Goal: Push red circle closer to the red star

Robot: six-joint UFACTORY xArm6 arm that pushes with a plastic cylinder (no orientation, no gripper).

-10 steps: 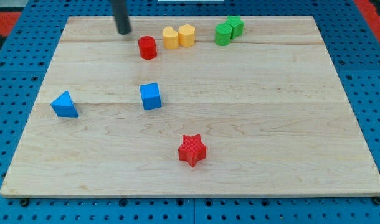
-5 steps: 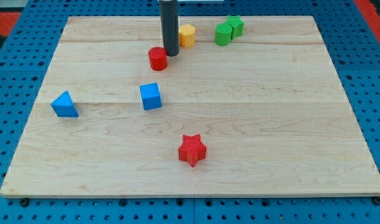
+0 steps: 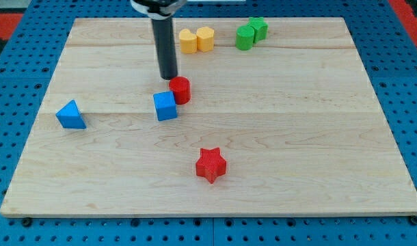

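The red circle [image 3: 180,89] stands left of the board's middle, touching the right side of the blue cube [image 3: 165,106]. The red star [image 3: 210,165] lies well below it, toward the view's bottom. My tip [image 3: 169,76] is just above and left of the red circle, close against it. The rod comes down from the view's top.
Two yellow blocks [image 3: 196,39] sit side by side near the view's top. Two green blocks [image 3: 251,33] sit to their right. A blue triangle [image 3: 71,115] lies near the board's left edge. The wooden board [image 3: 318,137] rests on a blue pegboard.
The red circle has moved down and right, from near the yellow blocks to beside the blue cube. My tip swung right, then came down and left behind it.
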